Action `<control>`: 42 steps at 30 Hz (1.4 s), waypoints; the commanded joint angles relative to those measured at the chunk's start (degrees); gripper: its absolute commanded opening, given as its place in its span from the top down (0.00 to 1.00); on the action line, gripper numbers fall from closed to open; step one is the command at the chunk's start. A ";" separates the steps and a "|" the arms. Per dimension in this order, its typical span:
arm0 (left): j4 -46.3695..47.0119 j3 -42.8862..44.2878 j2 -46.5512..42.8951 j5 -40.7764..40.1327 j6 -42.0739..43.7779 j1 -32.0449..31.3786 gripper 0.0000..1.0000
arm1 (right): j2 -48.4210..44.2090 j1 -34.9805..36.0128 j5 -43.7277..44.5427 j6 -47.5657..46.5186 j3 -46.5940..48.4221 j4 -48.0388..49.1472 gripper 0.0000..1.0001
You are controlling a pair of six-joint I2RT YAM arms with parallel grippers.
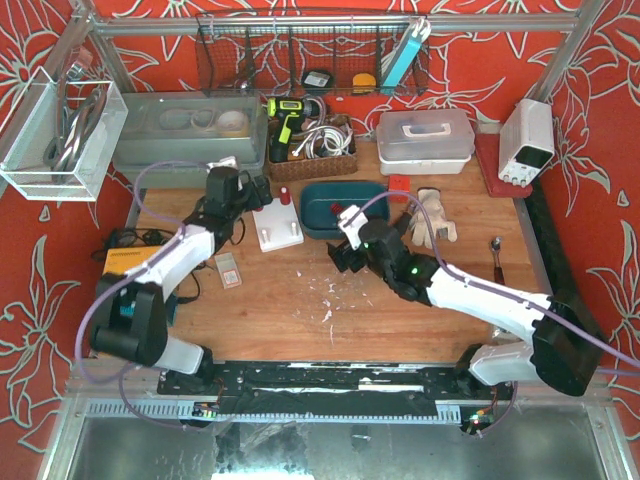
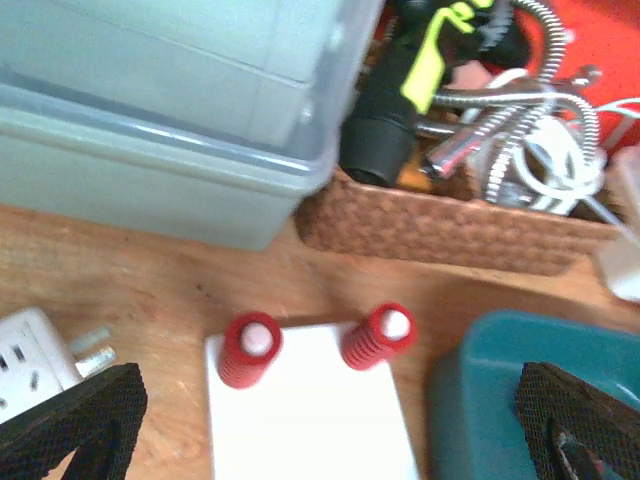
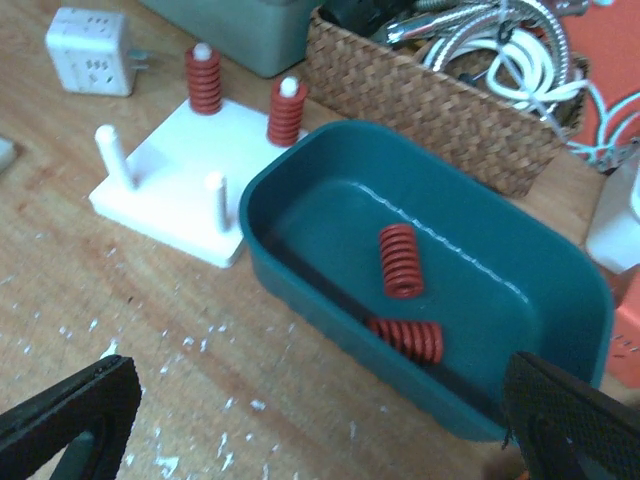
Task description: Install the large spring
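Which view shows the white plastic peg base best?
The right wrist view: the white peg base shows all four pegs, two carrying red springs. The left wrist view cuts off its near part; the top view shows it small.

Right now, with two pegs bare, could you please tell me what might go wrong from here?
1. The left fingers hang open well above the white base, clear of the two seated springs; a careless descent could knock one or shift the base.
2. One loose spring lies close to the near wall of the teal bin, so the right fingers may strike that wall when closing.
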 commanded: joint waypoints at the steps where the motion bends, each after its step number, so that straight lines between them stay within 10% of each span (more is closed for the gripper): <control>1: 2.71 -8.42 -9.74 9.17 -3.45 -0.52 0.00 | 2.77 -3.30 0.48 1.19 7.08 -9.18 0.02; 18: 17.83 -32.21 -32.23 14.22 -2.50 -11.86 0.00 | 24.80 -20.19 -20.40 -2.88 27.13 -20.79 0.64; 42: 20.38 -36.06 -34.61 12.60 -0.39 -13.17 0.00 | 47.75 -20.31 -23.53 -7.02 47.97 -29.20 0.62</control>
